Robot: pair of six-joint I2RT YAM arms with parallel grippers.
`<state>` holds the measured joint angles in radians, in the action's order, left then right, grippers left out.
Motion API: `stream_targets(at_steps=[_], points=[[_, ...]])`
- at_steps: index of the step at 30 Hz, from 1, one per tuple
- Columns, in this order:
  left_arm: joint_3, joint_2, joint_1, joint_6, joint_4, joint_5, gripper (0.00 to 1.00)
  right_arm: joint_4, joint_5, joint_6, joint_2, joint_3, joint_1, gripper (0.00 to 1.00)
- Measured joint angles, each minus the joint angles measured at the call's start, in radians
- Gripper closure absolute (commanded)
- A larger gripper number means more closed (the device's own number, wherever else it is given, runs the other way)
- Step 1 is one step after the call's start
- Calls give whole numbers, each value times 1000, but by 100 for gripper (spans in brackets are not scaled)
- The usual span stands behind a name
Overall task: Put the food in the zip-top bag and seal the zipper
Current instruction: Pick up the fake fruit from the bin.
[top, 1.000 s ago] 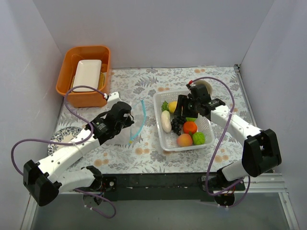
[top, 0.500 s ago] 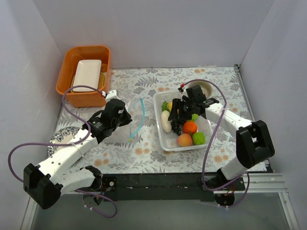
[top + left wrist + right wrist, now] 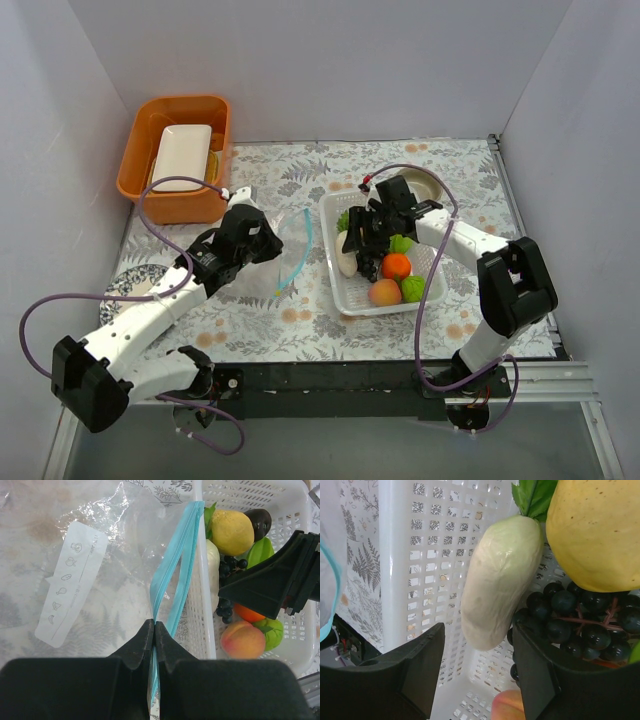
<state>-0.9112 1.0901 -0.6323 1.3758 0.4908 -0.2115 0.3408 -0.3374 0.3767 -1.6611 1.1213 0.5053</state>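
Observation:
My left gripper [image 3: 154, 626] is shut on the teal zipper [image 3: 175, 565] of the clear zip-top bag [image 3: 100, 555], which lies just left of the white basket [image 3: 385, 310]. The strip's two sides gape apart above the jaws. The food is in the basket: lemon [image 3: 231, 531], plum [image 3: 258, 520], grapes [image 3: 580, 620], white oblong [image 3: 502, 575], orange [image 3: 396, 265], peach [image 3: 385, 292] and a green piece [image 3: 413, 288]. My right gripper [image 3: 479, 645] is open over the basket's left side. Its fingers straddle the oblong's lower end, with a gap on the left side and the grapes against the right finger.
An orange bin [image 3: 140, 175] holding a white dish [image 3: 182, 152] stands at the back left. A patterned plate [image 3: 130, 285] lies under my left arm. A small bowl [image 3: 425, 183] sits behind the basket. Walls close in both sides and the back.
My right gripper has moved left across the basket to the white oblong, its jaws narrowing slightly. My left gripper has carried the bag's mouth a little closer to the basket.

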Motion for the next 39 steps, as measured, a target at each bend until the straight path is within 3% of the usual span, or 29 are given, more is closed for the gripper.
stream_targets(at_steps=[11, 20, 30, 39], points=[[0, 5, 0, -1, -6, 23, 100, 16, 36, -10, -36, 33, 7, 37], [0, 18, 0, -5, -6, 38, 100, 86, 222, -9, 62, 33, -2, 37], [0, 36, 0, -18, -7, 56, 100, 159, 305, 68, 80, 10, -12, 28], [0, 51, 0, -32, -6, 74, 100, 149, 282, 119, -9, -7, -13, 26]])
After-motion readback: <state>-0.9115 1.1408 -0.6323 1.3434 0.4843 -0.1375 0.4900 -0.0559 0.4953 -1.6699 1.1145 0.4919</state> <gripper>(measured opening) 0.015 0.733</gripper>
